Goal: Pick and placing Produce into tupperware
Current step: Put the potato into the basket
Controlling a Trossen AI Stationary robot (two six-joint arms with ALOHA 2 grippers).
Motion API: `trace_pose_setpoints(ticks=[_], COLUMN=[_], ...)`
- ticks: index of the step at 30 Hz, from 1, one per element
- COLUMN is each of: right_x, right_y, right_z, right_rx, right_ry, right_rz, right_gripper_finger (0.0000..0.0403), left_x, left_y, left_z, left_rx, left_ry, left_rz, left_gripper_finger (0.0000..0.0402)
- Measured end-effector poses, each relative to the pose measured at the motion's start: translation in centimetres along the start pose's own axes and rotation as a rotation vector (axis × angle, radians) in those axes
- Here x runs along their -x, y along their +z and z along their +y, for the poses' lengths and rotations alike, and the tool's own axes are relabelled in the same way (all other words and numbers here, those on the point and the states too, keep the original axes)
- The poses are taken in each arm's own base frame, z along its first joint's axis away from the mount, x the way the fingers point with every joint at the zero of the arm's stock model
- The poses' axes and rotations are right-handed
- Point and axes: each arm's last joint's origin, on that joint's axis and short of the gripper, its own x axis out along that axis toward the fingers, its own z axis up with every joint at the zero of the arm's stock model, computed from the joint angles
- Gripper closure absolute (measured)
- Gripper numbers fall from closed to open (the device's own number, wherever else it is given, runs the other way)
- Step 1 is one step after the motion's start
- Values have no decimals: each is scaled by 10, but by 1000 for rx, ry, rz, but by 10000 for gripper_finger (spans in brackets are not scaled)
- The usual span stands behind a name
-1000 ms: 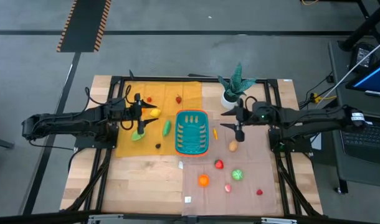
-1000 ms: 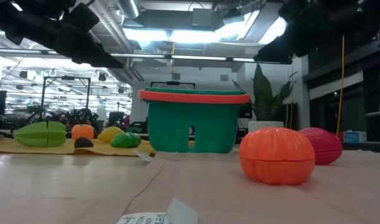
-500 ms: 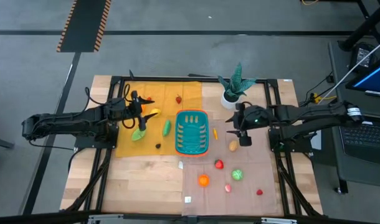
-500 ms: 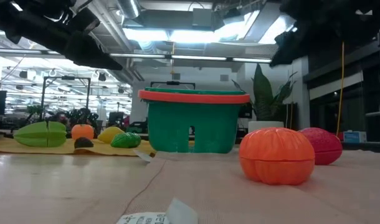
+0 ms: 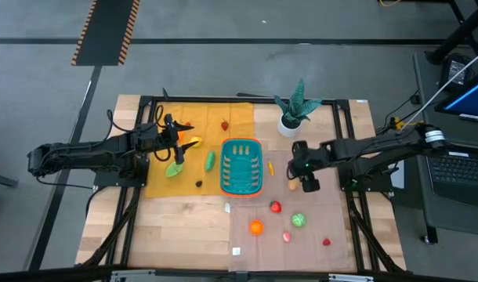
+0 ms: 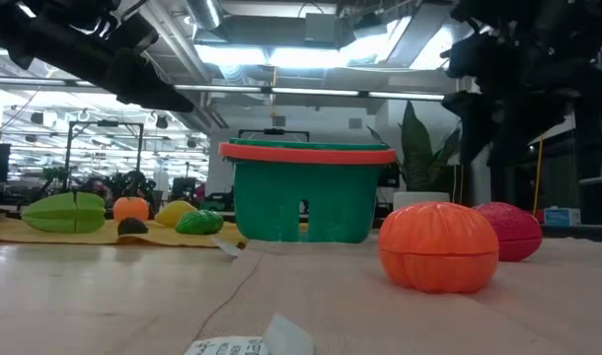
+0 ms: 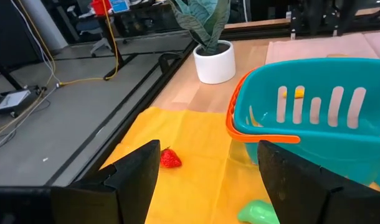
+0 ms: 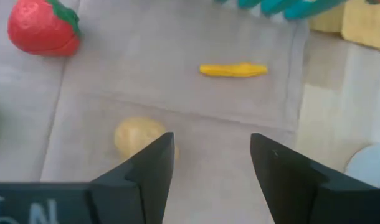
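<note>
Right hand point(image 5: 301, 177) has shifted from the plant toward the tan potato point(image 8: 139, 135), fingers open, empty. Left hand point(image 5: 174, 139) open, idle. Risk: potato rolls from an off-centre pinch.

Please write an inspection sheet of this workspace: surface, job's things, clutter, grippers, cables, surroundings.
Surface: wooden table, with a yellow cloth and a beige cloth.
Job's things: teal basket at centre; its inside looks empty; toy produce lies scattered on both cloths.
Clutter: potted plant at the far edge; paper scraps at the near edge.
Grippers: left gripper open, empty, above the yellow cloth; right gripper open, empty, above the tan potato and yellow pepper.
Cables: yellow cable on the floor.
Surroundings: laptop beside the table.
</note>
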Motion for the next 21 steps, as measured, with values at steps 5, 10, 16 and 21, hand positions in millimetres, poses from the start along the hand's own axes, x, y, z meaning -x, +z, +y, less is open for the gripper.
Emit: trace_pose_setpoints(ticks=[5,10,16,21], right_x=[-2,-2,-13,-32], right_y=[0,1,1,-2], right_z=[9,21,33,40], right_rx=[-75,-5,74,170], right_ry=[24,48,67,41], right_rz=[26,29,93,210], right_gripper_finger=[190,190,190,190], left_x=[0,0,0,0], left_y=[0,1,1,1], left_z=[0,0,0,0], left_rx=[1,2,2,2], left_ry=[0,2,2,3], left_rz=[0,-11,-11,-11], left_gripper_finger=[140,140,140,140])
